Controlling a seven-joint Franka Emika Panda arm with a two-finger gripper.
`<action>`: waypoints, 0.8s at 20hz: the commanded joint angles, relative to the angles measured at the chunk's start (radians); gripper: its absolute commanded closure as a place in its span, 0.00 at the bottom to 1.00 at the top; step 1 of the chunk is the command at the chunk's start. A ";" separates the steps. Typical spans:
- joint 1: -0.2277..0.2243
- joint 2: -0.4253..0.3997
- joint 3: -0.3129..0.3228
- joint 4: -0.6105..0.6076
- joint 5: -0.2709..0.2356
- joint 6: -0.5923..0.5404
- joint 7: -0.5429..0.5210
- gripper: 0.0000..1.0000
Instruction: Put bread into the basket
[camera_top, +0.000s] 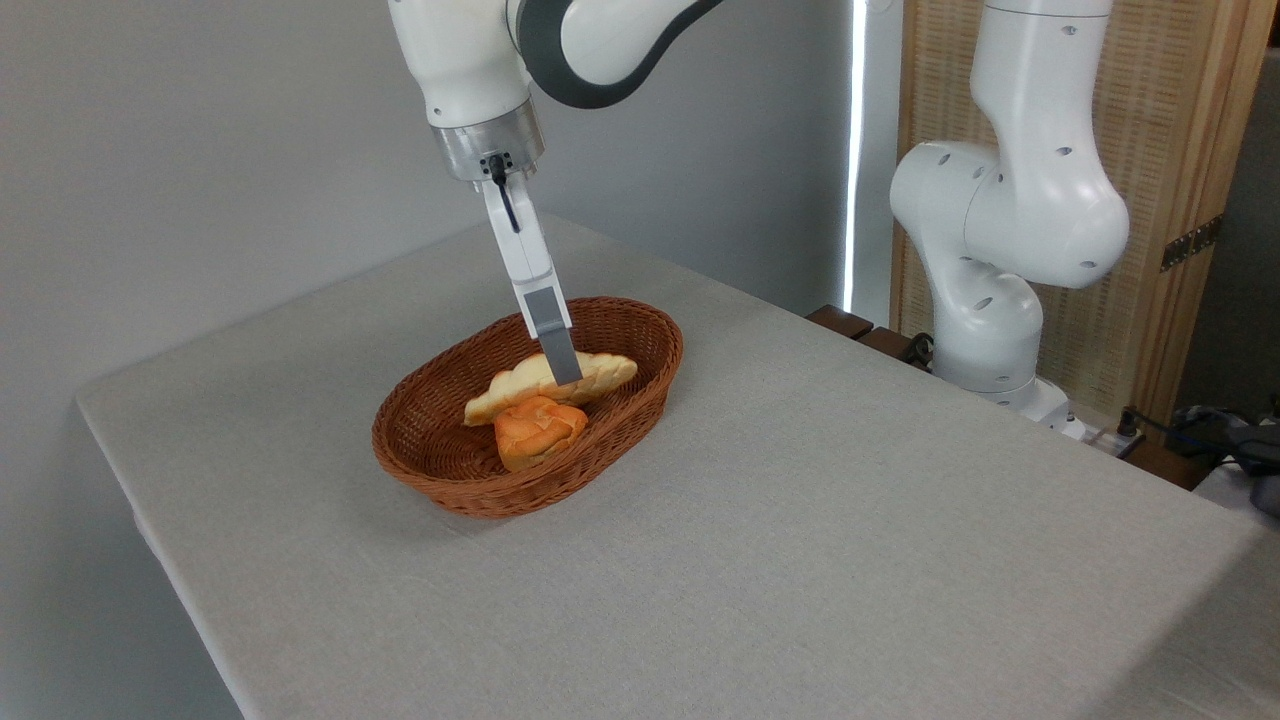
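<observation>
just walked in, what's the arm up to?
The Panda arm has its pincer down in the wicker basket, at the long golden loaf of bread. The loaf is low in the basket, behind a small orange bun already inside, either resting there or held just above whatever is under it. Only one finger shows from this angle, so whether the loaf is gripped or released is unclear.

The far finger of the gripper (562, 372) was hidden behind the near one, part of the bread (520, 383) was covered by the orange bun (538, 428), and the arm's upper links were cut off by the top edge.
</observation>
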 joint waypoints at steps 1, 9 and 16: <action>0.007 -0.001 0.030 0.010 0.014 -0.005 0.002 0.00; 0.022 -0.002 0.193 0.041 0.072 0.041 -0.012 0.00; 0.023 0.004 0.323 0.084 0.072 0.046 -0.156 0.00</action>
